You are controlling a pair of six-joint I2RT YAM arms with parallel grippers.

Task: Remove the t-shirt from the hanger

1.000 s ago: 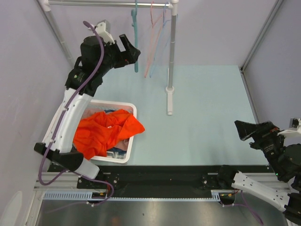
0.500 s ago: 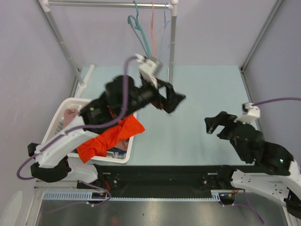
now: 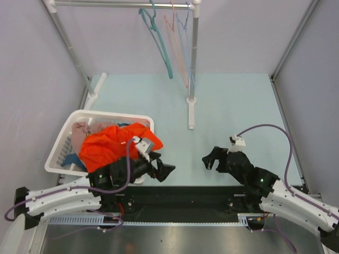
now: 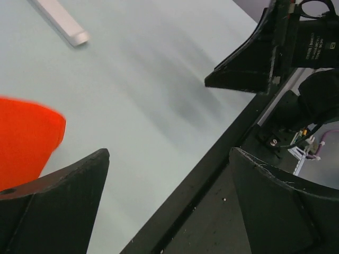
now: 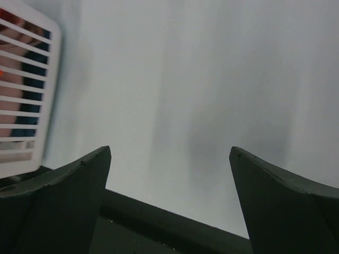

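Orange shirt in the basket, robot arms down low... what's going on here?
The orange shirt lies heaped in the white basket on the left of the table, not on any hanger. The three hangers on the rail at the back are bare. Both arms sit low near the front edge, the left gripper beside the basket and the right gripper facing it. Both are open and hold nothing. The shirt job looks done.

Orange t-shirt [image 3: 106,145] crumpled in white basket [image 3: 114,113], teal hanger [image 3: 159,46] hanging tilted on rail [image 3: 106,4]
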